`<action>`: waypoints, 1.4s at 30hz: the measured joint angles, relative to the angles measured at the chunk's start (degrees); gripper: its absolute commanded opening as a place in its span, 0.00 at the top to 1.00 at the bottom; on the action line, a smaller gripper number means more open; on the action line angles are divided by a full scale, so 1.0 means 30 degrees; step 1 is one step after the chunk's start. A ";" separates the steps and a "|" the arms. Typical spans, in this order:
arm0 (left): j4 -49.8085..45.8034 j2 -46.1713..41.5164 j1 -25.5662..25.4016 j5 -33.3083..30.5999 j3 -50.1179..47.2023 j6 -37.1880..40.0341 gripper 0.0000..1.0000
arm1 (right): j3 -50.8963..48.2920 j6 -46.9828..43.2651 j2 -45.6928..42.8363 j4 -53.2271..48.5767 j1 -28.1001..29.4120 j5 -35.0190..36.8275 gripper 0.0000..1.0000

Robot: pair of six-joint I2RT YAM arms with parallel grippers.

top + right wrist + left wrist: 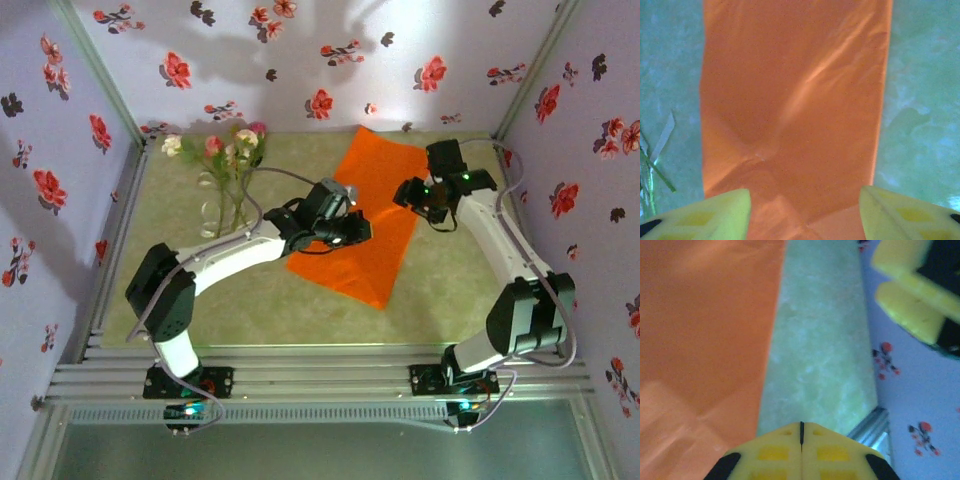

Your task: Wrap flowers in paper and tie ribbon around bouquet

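From above, the orange paper (372,235) lies flat on the mottled green tabletop (455,290). The flowers (225,150) sit well apart from it at the back left. Your left gripper (357,230) hangs over the sheet's left edge and your right gripper (410,195) over its right edge. Flower-print walls (300,60) close in on three sides, so you have little room for wide swings.

On the left wrist camera, the jaws are pressed together on nothing, and the paper's edge runs just beside them.

On the right wrist camera, the jaws stand apart above the creased sheet. Green stems (660,175) and what looks like the ribbon (664,132) lie off to one side.

Expect the paper to be light and limp and to slide on that smooth top, so pinch it at a corner or a raised crease. The blooms will bruise, so hold them by the stems.
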 measured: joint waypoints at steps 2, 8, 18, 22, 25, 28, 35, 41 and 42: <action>-0.1472 -0.1122 0.0408 -0.1107 -0.0809 -0.0328 0.58 | 0.0073 -0.0015 0.0423 0.0226 0.0678 0.0058 0.37; -0.4634 -0.5122 0.4619 -0.2718 -0.5071 -0.1355 0.41 | -0.1931 0.0182 0.1719 0.1217 0.2616 0.0124 0.51; -0.1829 -0.2608 0.5829 -0.1115 -0.8058 -0.2514 0.39 | -0.4575 0.0168 0.5166 0.2149 0.0882 -0.0051 0.54; -0.0984 -0.1887 0.5829 -0.0860 -0.8058 -0.2499 0.46 | -0.4648 0.0182 0.5792 0.2331 0.0889 -0.0066 0.55; -0.0568 -0.1311 0.5829 -0.0561 -0.8021 -0.2484 0.54 | -0.4648 0.0189 0.5872 0.2368 0.0889 -0.0073 0.55; -0.0393 -0.0852 0.5829 -0.0262 -0.7963 -0.2528 0.68 | -0.4663 0.0189 0.5887 0.2375 0.0889 -0.0073 0.55; -0.0328 -0.0707 0.5712 -0.0051 -0.7555 -0.2193 1.00 | -0.4721 0.0204 0.5843 0.2433 0.0889 -0.0073 0.52; -0.2091 -0.1792 0.3825 -0.1056 -0.4736 0.0364 1.00 | -0.3927 0.0444 0.4772 0.1792 0.1719 0.0459 0.30; -0.2229 -0.2091 0.3322 -0.1173 -0.4262 0.0947 1.00 | -0.3483 0.0546 0.4481 0.1625 0.1902 0.0466 0.28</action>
